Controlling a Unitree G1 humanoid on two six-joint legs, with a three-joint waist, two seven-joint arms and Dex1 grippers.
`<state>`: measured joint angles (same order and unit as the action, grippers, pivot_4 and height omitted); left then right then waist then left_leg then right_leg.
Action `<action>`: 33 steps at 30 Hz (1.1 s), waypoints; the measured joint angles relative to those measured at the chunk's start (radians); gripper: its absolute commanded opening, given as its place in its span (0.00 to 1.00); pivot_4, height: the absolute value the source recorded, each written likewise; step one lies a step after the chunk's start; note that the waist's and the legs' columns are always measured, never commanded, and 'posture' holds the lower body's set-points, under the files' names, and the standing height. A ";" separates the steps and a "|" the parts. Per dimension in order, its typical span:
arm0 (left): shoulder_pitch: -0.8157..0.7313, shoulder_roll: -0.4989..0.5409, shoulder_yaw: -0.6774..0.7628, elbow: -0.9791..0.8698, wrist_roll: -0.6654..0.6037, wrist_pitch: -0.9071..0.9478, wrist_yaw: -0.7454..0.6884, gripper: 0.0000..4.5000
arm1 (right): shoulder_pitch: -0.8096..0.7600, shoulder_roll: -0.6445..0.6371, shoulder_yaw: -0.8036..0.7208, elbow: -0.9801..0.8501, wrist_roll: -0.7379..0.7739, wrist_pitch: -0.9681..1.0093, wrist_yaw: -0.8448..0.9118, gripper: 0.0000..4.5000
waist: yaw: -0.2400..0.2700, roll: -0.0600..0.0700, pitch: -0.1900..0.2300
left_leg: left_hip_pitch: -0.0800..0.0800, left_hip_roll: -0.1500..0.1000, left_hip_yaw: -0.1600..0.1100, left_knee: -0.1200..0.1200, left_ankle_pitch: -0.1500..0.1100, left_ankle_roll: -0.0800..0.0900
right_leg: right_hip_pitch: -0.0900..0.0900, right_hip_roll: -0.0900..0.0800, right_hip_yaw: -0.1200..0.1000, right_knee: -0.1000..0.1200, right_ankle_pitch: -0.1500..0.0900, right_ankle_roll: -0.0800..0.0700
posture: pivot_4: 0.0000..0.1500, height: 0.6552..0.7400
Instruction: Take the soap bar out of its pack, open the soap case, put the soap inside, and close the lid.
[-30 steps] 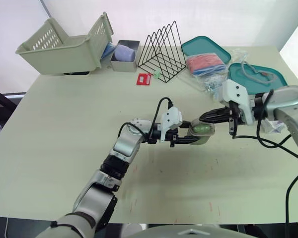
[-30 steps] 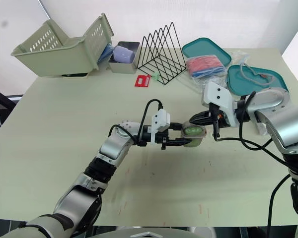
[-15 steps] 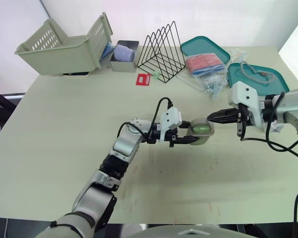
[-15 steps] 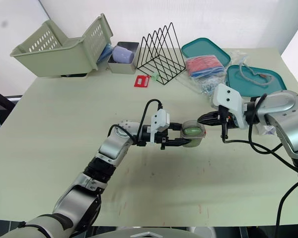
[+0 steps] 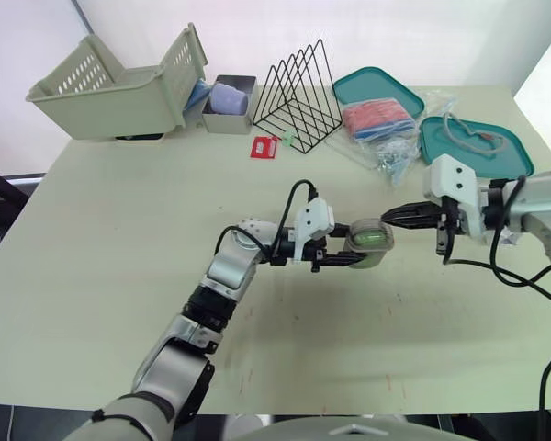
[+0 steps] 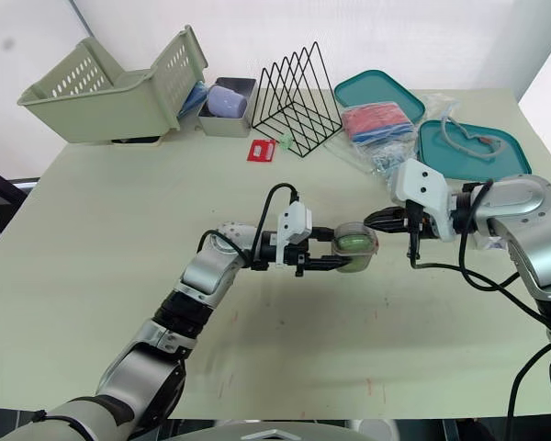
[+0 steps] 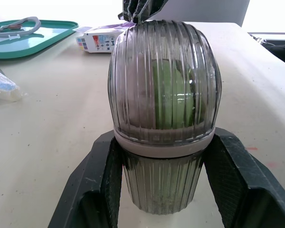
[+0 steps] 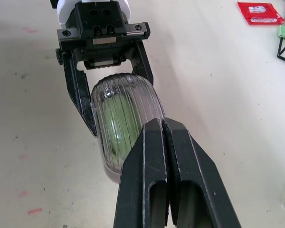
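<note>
Left wrist view: soap case (image 7: 164, 90) w/in left end effector (image 7: 165, 142).

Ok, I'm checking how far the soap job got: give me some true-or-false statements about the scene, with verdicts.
1. The left claw grips the case. True.
2. The lid is open. False: it is closed, with the green soap inside.
3. The right claw is shut. True.
4. The red packet lies in a teal tray. False: it lies on the table by the wire rack.
</note>
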<state>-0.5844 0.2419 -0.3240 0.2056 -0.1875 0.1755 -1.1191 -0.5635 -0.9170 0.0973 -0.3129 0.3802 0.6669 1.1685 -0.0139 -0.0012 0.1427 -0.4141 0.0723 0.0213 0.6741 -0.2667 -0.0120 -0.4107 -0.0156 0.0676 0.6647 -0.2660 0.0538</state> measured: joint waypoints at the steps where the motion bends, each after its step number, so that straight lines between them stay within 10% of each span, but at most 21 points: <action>1: -0.001 0.000 -0.001 0.000 0.001 -0.003 -0.001 0.44 | -0.013 0.015 0.002 0.007 0.013 0.027 -0.002 0.01 | 0.001 0.000 0.000 | 0.000 0.000 0.000 0.000 0.000 0.000 | 0.000 0.000 0.000 0.000 0.000 0.000 | 1.00 1.00; 33: -0.003 0.000 0.000 0.000 0.009 -0.009 -0.007 0.44 | 0.022 0.054 -0.003 -0.031 0.116 0.055 -0.076 0.01 | 0.003 0.000 0.000 | -0.001 0.000 0.000 0.000 0.000 0.000 | 0.000 0.000 0.000 0.000 0.000 0.000 | 1.00 1.00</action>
<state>-0.5871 0.2416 -0.3240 0.2060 -0.1788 0.1665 -1.1260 -0.5415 -0.8626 0.0945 -0.3441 0.4959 0.7218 1.0922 -0.0104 -0.0013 0.1429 -0.4149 0.0722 0.0214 0.6742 -0.2668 -0.0120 -0.4110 -0.0158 0.0676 0.6643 -0.2660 0.0539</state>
